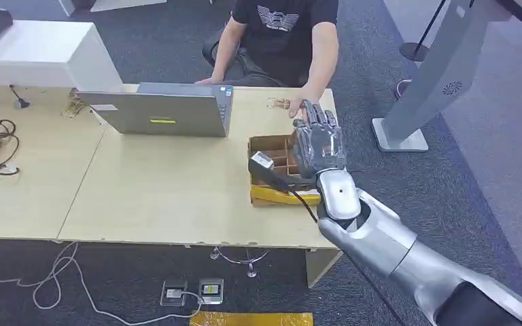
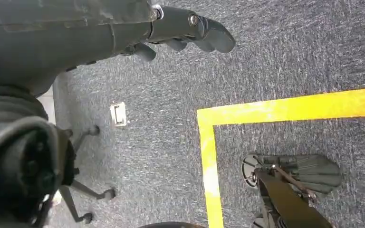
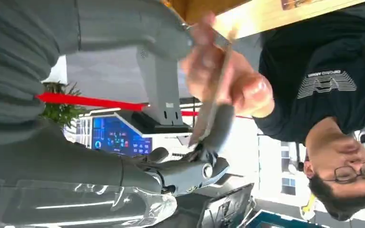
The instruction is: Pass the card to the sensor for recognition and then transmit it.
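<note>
The right hand [image 1: 319, 144] was raised over the far right part of the table [image 1: 163, 197], above a small cardboard box [image 1: 272, 178], with its fingers pointing level, towards the person. In the right wrist view the card [image 3: 214, 90] stood edge-on between the thumb and the dark fingers [image 3: 221, 126], but the hand was open and not pinching it. A person's hand [image 3: 228, 83] had closed on the same card from the other side. The person [image 1: 282, 34] sat across the table beside a laptop [image 1: 166, 109].

This looked like the handover, the last part of the task. No sensor could be made out with certainty in these views; a grey kiosk [image 1: 442, 75] stood on the floor to the right.

To do the step well, the robot should hold the arm steady and keep the hand open until the person had taken the card clear. It should keep the thumb and fingers apart, without twisting, so the card would not bend or slip into the box below.

The left hand [image 2: 190, 31] hung over the carpet [image 2: 275, 57], fingers loosely curled and holding nothing.
</note>
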You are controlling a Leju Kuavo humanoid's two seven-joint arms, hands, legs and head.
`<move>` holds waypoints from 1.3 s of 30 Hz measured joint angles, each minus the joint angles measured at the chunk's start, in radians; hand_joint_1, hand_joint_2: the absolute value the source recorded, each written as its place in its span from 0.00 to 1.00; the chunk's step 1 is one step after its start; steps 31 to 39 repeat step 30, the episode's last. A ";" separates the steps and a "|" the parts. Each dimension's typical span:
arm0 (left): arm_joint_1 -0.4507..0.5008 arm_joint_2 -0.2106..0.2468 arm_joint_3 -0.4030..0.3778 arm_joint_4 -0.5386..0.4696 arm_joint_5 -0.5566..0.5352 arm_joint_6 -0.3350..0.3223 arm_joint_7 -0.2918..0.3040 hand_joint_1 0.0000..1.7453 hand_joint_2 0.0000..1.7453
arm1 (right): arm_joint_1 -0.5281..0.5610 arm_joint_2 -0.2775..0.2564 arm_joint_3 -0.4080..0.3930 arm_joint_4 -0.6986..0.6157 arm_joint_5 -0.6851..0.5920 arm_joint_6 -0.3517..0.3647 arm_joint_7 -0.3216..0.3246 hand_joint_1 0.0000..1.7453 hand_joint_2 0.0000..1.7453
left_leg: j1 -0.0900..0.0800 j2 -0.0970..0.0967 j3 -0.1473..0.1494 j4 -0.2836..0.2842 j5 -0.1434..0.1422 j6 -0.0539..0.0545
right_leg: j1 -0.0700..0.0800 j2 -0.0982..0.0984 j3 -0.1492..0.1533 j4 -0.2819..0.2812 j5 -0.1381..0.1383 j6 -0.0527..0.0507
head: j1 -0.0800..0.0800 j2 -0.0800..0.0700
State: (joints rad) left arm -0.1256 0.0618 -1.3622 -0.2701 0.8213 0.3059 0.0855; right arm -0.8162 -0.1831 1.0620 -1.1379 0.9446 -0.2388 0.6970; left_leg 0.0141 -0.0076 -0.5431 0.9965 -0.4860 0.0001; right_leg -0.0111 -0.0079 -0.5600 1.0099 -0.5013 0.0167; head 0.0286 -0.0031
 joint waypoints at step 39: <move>0.025 -0.003 0.002 0.001 0.054 -0.008 0.028 0.00 0.00 | 0.315 -0.178 -0.690 -0.348 0.133 0.308 0.006 0.00 1.00 | 0.000 0.000 0.000 0.000 -0.001 0.000 | 0.000 -0.002 0.000 -0.001 0.000 0.000 | 0.000 0.000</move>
